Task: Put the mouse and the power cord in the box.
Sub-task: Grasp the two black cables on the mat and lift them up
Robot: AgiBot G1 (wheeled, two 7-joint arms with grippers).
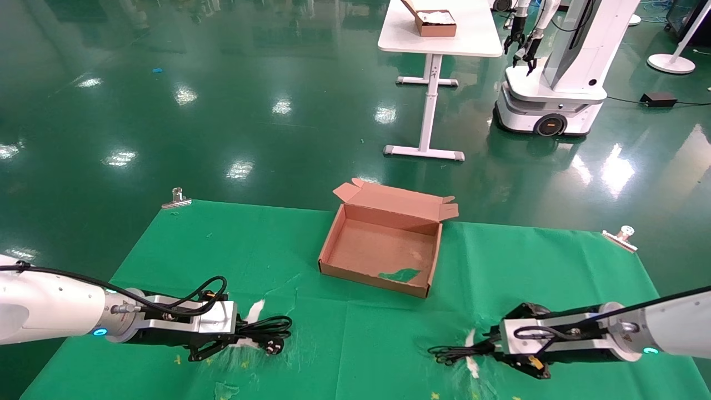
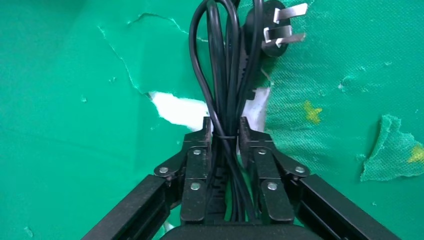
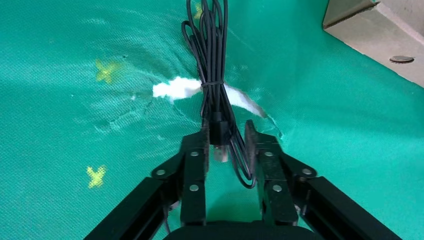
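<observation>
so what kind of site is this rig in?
Looks like a robotics lab or data-collection hall: glossy green floor, a second wheeled robot beside a white table, and a clamped green cloth as the workstation.

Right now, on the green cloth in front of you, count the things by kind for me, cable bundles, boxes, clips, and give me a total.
Cable bundles: 2, the power cord at the left gripper, and a thinner bundle at the right gripper
Cardboard boxes: 1, the open box
Metal clips at the cloth's far corners: 2, left clip and right clip
Total: 5
</observation>
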